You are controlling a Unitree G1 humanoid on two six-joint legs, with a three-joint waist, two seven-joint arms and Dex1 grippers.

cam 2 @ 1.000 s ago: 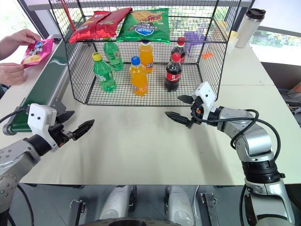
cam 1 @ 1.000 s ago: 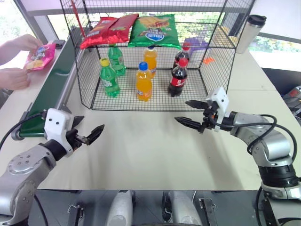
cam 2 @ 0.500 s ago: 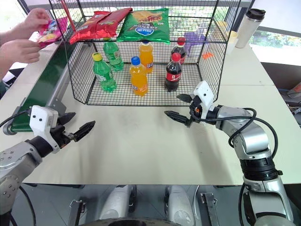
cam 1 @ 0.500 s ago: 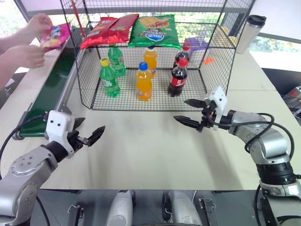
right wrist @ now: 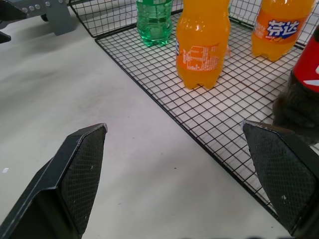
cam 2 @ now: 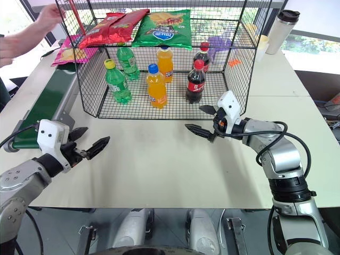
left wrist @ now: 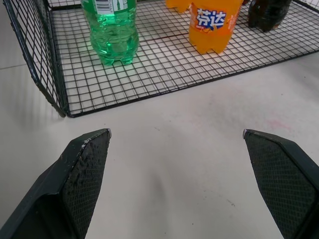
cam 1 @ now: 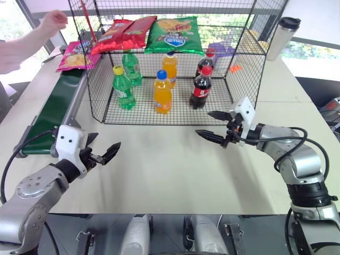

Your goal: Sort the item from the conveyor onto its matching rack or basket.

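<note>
Right now, line by line:
Pink crisp bag (cam 1: 76,56): lies flat at the far end of the conveyor, just beside the rack's far-left corner, with no hand on it.
Conveyor (cam 1: 56,102): a dark-green belt running along the left side of the table, away from the robot.
Rack (cam 1: 175,114): a black wire cage on the table (cam 1: 170,170), beyond both grippers.
Top shelf: two red bags (cam 1: 121,33) lie overlapping, with a green bag (cam 1: 173,34) next to them on the right.
Rack floor: two green bottles (cam 1: 122,87), two orange bottles (cam 1: 162,92) and two cola bottles (cam 1: 200,87) stand upright.
Left gripper (cam 1: 99,151): hovers low over the bare table near the conveyor's near end, fingers spread wide apart, nothing between them.
Right gripper (cam 1: 214,126): hangs just in front of the rack's near edge, by the cola bottles, fingers likewise spread wide and empty.
Person's hand (cam 1: 54,20): raised above the far end of the belt, clear of the pink bag.
Steel tumbler (cam 1: 281,37): stands upright on the table past the rack's right side.
</note>
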